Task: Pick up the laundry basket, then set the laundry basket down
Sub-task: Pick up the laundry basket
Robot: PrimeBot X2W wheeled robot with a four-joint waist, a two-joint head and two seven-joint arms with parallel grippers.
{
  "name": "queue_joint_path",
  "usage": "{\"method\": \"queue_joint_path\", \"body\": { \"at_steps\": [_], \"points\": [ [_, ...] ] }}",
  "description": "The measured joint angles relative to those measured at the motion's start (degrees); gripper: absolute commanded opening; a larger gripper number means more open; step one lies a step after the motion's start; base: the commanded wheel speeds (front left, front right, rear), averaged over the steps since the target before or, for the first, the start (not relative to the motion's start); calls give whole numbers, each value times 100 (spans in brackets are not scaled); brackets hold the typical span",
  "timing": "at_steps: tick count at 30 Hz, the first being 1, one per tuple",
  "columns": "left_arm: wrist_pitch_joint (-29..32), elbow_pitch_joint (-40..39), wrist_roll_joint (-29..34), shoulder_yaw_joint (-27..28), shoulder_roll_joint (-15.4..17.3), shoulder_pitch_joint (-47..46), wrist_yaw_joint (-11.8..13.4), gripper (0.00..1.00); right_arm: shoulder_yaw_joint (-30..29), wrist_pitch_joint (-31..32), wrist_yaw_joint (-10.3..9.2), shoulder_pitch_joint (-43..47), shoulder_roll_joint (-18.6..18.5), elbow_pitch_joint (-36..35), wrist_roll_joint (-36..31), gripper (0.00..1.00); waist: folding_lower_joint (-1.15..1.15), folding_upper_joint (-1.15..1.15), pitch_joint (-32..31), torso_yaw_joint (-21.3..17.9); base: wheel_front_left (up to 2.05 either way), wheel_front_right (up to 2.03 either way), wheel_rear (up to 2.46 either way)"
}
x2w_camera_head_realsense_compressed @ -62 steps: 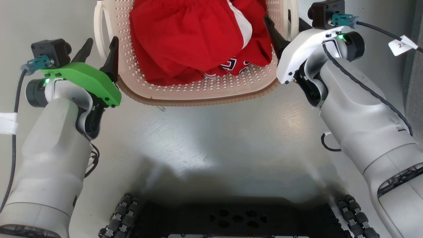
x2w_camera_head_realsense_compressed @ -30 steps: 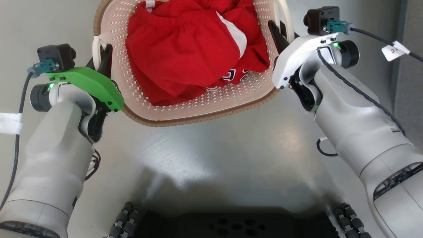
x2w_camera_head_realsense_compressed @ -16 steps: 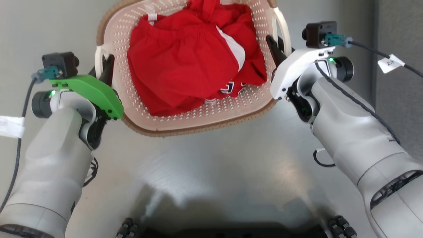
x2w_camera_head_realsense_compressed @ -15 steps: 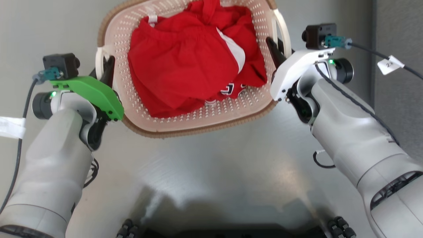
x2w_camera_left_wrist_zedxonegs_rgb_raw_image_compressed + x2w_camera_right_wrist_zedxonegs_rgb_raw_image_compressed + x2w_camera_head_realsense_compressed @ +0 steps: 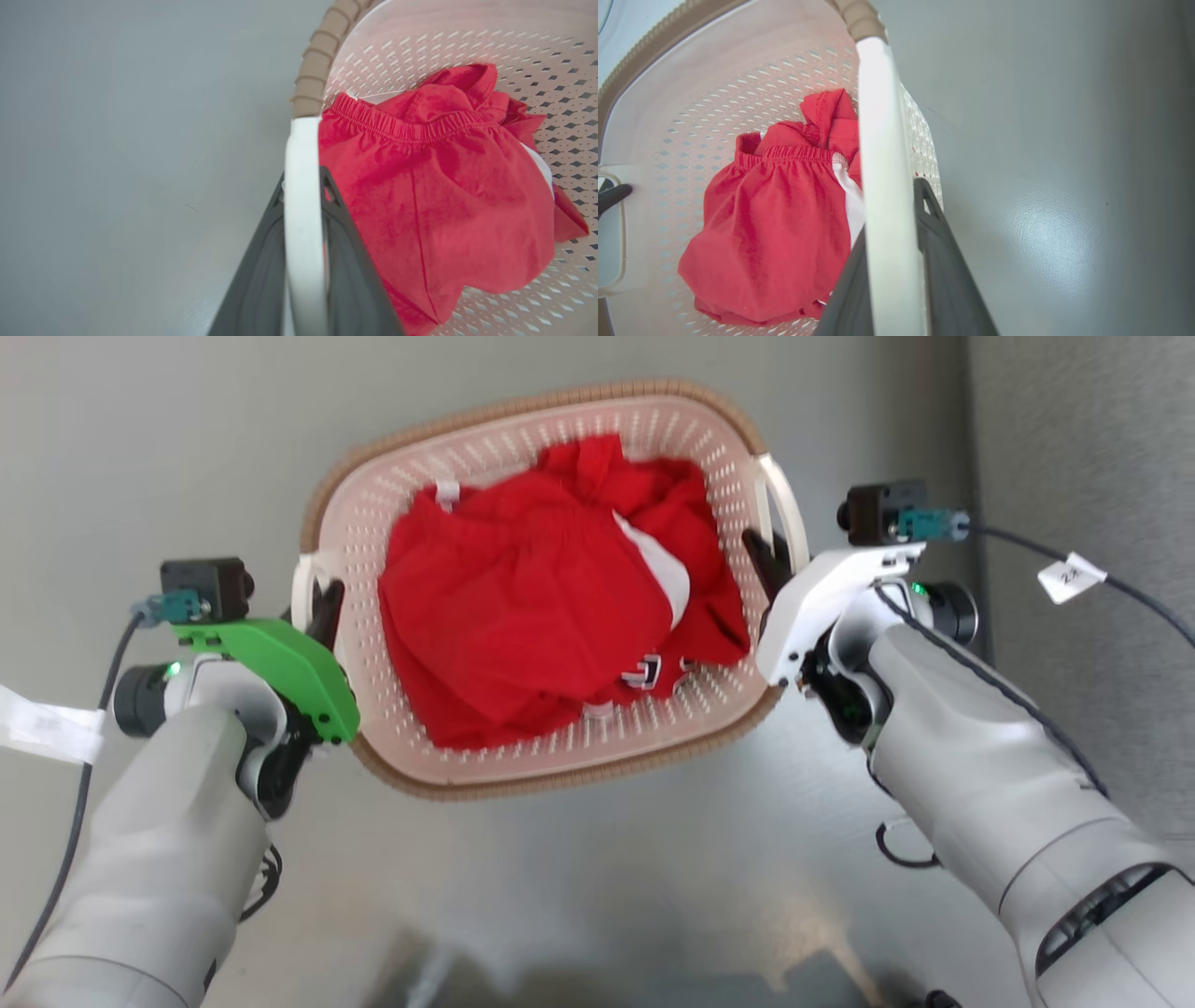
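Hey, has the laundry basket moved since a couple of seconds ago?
Yes. The camera shifted too, but the laundry basket has been lifted by its handles, with little movement sideways.

We are seeing a plain indoor space: a glossy grey floor [image 5: 597, 896] is meeting a grey textured strip [image 5: 1074, 429]; home or lab, we cannot tell.
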Motion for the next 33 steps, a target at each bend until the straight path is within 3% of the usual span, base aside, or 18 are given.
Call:
{"method": "queue_joint_path", "body": {
  "at_steps": [33],
  "points": [
    [1113, 222, -588, -419, -80, 1037, 0, 0, 338, 906, -60, 1181, 79, 202, 903, 0, 0, 0, -2163, -326, 0, 0, 0]
  ]
}}
